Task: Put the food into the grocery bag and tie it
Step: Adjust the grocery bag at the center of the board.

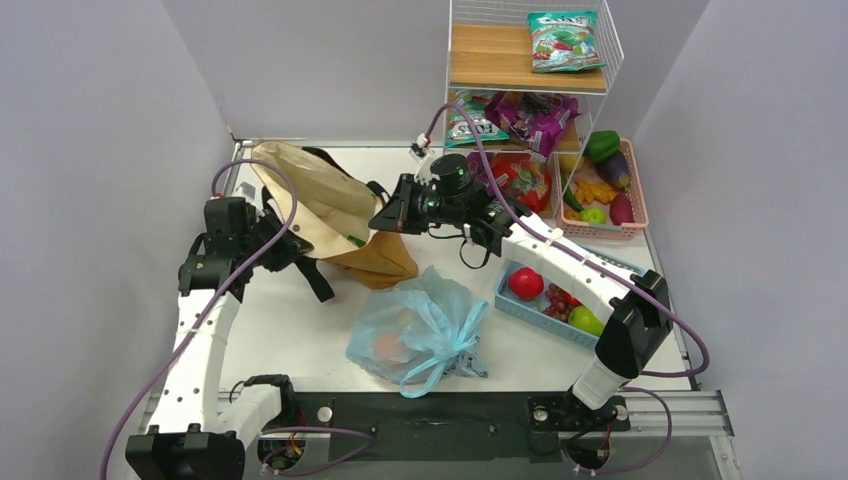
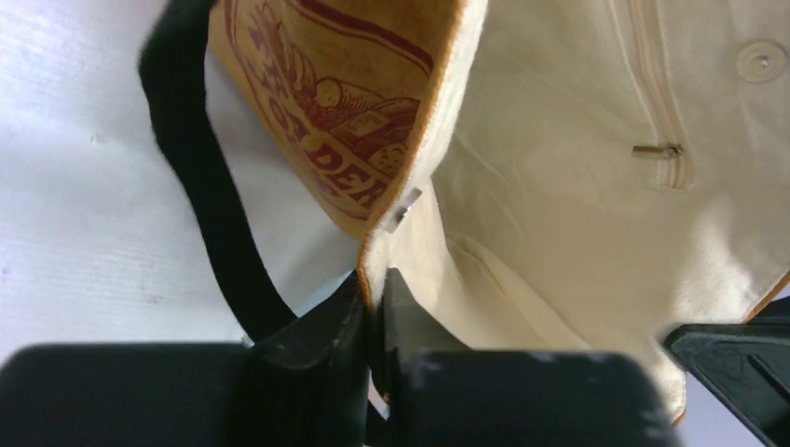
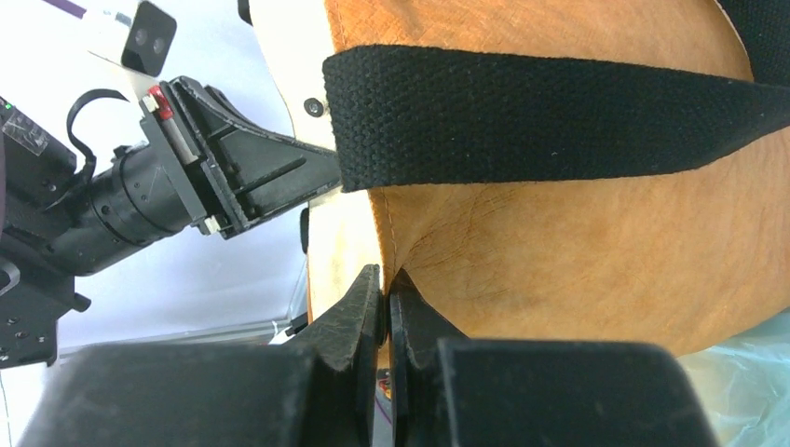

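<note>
I have the grocery bag (image 1: 425, 320) lying on the table (image 1: 290, 340) just below centre in the top view, at about 6 o'clock from the middle. It is slumped and crinkled. Its loop handles are pulled together into a twisted bunch on its 4 o'clock side, though I can't tell whether that is a real knot. Some food (image 1: 388, 346) shows through the blue plastic as a rounded orange-pink shape, too hazy for me to name. Neither arm touches the bag.

Both arms are on the tote (image 1: 320, 195), which sits at 11 o'clock from the bag, its lower corner just beside the bag's top. Its mouth is spread toward 9 o'clock, showing the cream lining.

The left gripper (image 2: 375, 284) is clenched on the tote's rim, with the orange printed outside on one side of its fingers and the lining on the other. The right gripper (image 3: 385, 279) is pinched tight on the rim from the opposite side, at 3 o'clock. A black strap (image 3: 559, 121) runs across just above it.

At 3 o'clock from the bag is a blue basket (image 1: 520, 312) holding a red fruit, dark grapes and a green fruit. A pink basket (image 1: 640, 200) of vegetables sits at 1 o'clock. Behind it, at the table's far edge, a wire shelf (image 1: 500, 60) carries snack packets.
</note>
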Robot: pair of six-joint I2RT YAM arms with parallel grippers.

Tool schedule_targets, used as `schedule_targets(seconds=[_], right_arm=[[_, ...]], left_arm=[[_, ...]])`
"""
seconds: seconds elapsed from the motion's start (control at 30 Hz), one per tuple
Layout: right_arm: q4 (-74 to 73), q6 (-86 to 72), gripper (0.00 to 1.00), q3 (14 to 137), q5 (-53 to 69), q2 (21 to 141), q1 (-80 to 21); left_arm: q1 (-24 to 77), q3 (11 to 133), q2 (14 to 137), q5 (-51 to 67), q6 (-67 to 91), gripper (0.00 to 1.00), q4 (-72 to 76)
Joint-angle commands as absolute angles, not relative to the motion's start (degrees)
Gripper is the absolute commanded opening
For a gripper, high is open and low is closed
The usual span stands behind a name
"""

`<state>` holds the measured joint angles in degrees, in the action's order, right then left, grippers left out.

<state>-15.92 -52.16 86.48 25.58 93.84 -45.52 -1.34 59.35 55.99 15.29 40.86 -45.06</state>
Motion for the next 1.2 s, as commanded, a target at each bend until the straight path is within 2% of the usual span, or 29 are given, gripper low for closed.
schedule_targets(seconds=[0.0,0.27,0.47,0.53,0.63,0.77,0.9,1.0,1.17], right_arm=[[-11.4,-52.4,0.00,89.5,26.7,93.6,-45.6],[-16.2,-47.2,0.00,89.0,22.6,92.9,-44.4],[-17.2,-45.8,0.01,88.1,23.4,93.2,-44.4],[-18.3,-44.7,0.10,87.9,23.5,92.9,-44.4],[-21.3,-41.2,0.36,88.9,22.1,92.3,-44.3],[-27.7,-34.8,0.58,92.8,16.6,91.4,-44.1],[-32.7,-29.5,0.66,94.5,10.6,89.4,-42.8],[-34.0,-26.3,0.68,92.9,5.3,87.0,-41.6],[-33.5,-23.2,0.69,85.6,-10.7,80.7,-39.0]], left_arm=[[-1.1,62.0,57.6,17.6,42.9,0.00,-37.5],[-1.0,78.8,61.2,16.1,35.8,0.00,-53.4],[-1.1,77.5,61.1,16.2,33.4,0.00,-56.1],[-1.0,76.7,60.4,16.2,33.3,0.00,-55.9],[-1.1,75.8,60.2,16.0,32.5,0.00,-56.5],[-1.1,73.9,59.9,16.2,32.0,0.00,-56.7],[-1.1,73.0,59.2,16.4,31.7,0.00,-56.4],[-1.1,72.8,58.9,16.4,31.5,0.00,-56.4],[-1.2,72.3,58.7,16.9,31.6,0.00,-55.6]])
